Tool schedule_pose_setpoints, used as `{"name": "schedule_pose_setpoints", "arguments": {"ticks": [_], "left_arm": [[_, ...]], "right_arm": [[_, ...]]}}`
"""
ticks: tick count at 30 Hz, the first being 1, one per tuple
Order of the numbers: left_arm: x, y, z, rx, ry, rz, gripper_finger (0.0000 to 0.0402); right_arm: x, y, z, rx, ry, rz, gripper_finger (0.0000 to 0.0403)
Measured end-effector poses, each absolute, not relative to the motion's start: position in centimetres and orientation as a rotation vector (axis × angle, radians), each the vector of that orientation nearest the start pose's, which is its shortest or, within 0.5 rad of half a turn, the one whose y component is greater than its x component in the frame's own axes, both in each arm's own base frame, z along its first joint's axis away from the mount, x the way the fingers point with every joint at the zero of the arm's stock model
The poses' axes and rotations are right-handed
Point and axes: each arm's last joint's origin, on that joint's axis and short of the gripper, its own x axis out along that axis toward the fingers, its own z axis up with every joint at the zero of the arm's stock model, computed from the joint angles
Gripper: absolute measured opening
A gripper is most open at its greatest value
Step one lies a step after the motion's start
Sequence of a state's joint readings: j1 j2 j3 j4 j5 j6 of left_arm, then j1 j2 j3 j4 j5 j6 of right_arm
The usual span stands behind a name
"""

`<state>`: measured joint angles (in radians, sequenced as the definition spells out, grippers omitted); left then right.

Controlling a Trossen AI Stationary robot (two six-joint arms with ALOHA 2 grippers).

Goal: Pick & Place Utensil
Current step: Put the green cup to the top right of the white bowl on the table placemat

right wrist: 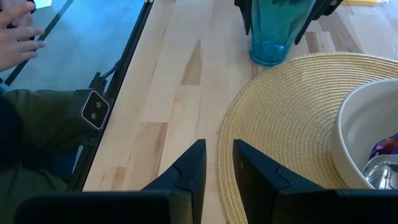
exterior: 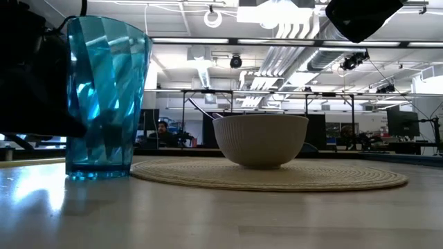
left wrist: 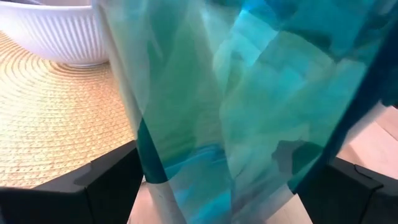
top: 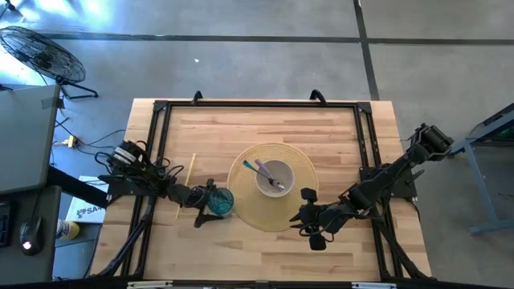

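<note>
A clear blue faceted cup (top: 221, 201) (exterior: 104, 97) stands upright on its base on the wooden table, just off the near-left rim of a round woven mat (top: 241, 197). My left gripper (top: 213, 201) (left wrist: 233, 186) is at the cup, one finger on each side. A white ribbed bowl (top: 286, 167) (exterior: 261, 138) rests on the mat, and utensils with purple and blue handles (top: 265, 170) (right wrist: 385, 158) lie in it. My right gripper (top: 303, 210) (right wrist: 219, 162) hovers over the mat's near-right edge with only a narrow gap between its fingers, holding nothing. My left gripper has the blue cup between its two fingers (left wrist: 112, 180), which come level from the table's left. In the right wrist view they lie against the cup's lower part. The cup stands upright with its base (right wrist: 270, 57) on the table.
A thin yellow stick (top: 186, 183) lies on the table to the left of the cup. A black frame (top: 157, 128) runs around the tabletop. A person's hand (right wrist: 18, 31) and green sleeve (right wrist: 37, 124) show beyond the table's near edge. Bare wood lies along the near side.
</note>
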<state>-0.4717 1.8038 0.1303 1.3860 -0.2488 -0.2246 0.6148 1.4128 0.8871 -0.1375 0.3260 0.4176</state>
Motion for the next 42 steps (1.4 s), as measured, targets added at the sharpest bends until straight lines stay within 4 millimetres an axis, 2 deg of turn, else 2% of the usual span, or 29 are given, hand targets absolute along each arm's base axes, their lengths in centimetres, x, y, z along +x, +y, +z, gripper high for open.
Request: {"name": "schedule_pose_setpoints", "arguments": {"ticks": [21, 36, 42], "left_arm": [[18.8, -8.92, 8.29, -0.165, 0.309, -0.226, 0.0367], [18.85, -8.74, 8.31, -0.171, 0.297, -0.158, 0.0366], [18.85, -8.73, 8.32, -0.139, 0.293, -0.16, 0.0331]], "right_arm": [[24.67, 16.29, 23.46, 0.102, 0.635, 0.149, 0.0074], [24.68, 16.29, 23.46, 0.102, 0.635, 0.149, 0.0074], [24.97, 16.44, 23.93, 0.153, 0.58, 0.139, 0.0074]]}}
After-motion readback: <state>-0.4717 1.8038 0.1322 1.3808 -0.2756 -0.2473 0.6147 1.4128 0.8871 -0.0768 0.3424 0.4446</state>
